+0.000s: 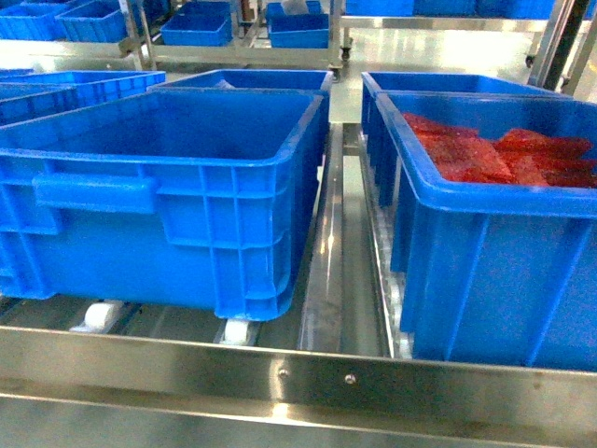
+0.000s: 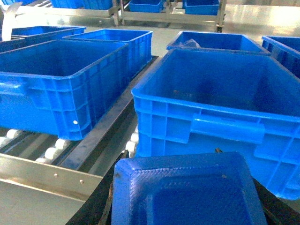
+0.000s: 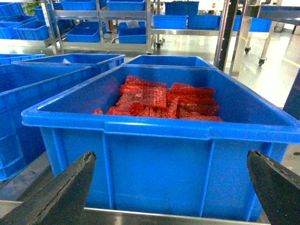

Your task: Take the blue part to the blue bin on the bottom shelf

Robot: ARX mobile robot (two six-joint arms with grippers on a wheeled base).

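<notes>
From the head, the blue bin [image 1: 177, 187] sits on the bottom shelf [image 1: 280, 364], resting on the white rollers [image 1: 238, 329] just behind the front bar, and what shows of its inside looks bare; no blue part lies in it and neither arm shows here. Right of the blue bin, across a steel rail, stands a second crate [image 1: 485, 252] holding red pieces [image 1: 504, 154]. From the left wrist, the blue part [image 2: 187, 192] fills the bottom of the picture, just in front of the blue bin [image 2: 211, 93] and outside its near wall, with dark fingers [image 2: 96, 206] showing at either edge; the left claw [image 2: 187, 211] appears closed around the part (the contact itself is hidden below the frame edge). The bin beyond it is empty. From the right wrist, the right claw [image 3: 168, 187] gapes wide with nothing between its fingers [image 3: 61, 197], facing the crate of red pieces [image 3: 164, 101] to the right of the blue bin. So I judge the pick done and the carry nearly finished; what remains is lifting the part over the rim, letting go inside, and drawing back
</notes>
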